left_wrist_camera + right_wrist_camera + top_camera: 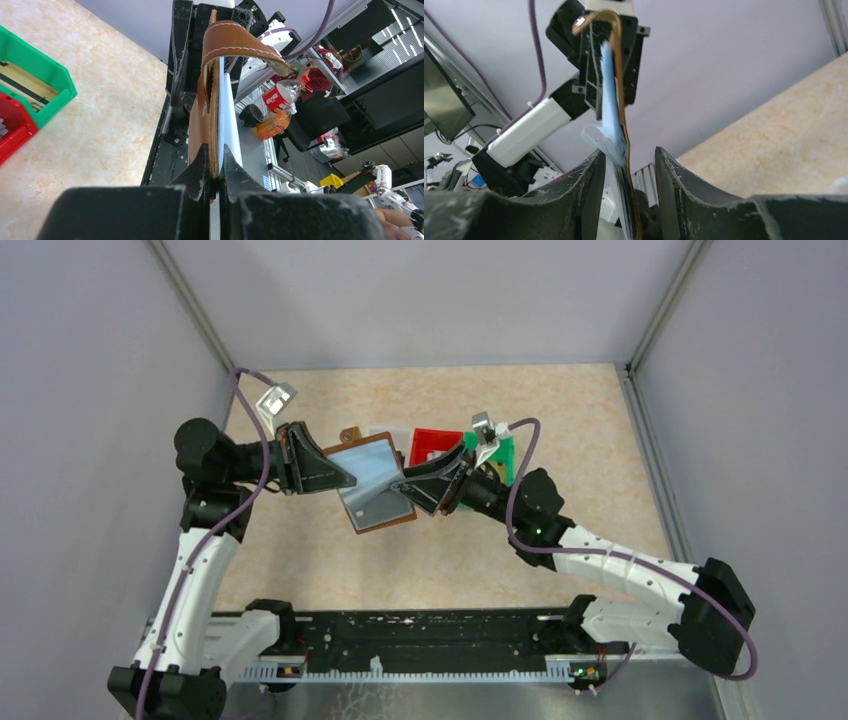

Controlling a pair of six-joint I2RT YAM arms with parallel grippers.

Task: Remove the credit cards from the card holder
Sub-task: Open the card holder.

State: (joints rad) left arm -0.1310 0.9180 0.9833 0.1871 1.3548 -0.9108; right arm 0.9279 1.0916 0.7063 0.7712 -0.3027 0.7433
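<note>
The brown card holder (372,485) is held in the air above the table, open, with its pale blue plastic sleeves facing up. My left gripper (348,480) is shut on its left edge; the left wrist view shows the jaws (215,152) pinching the brown leather (220,45) edge-on. My right gripper (404,486) is open around the holder's right edge. In the right wrist view the holder (618,100) runs between the fingers (628,155) without being clamped. Thin dark and pale edges lie beside the leather there; I cannot tell whether they are credit cards. A greyish shape shows through the sleeves.
A red bin (432,445) and a green bin (503,455) stand just behind the holder and the right gripper; they also show in the left wrist view, green (47,75) and red (12,130). Grey walls enclose the beige table (400,570).
</note>
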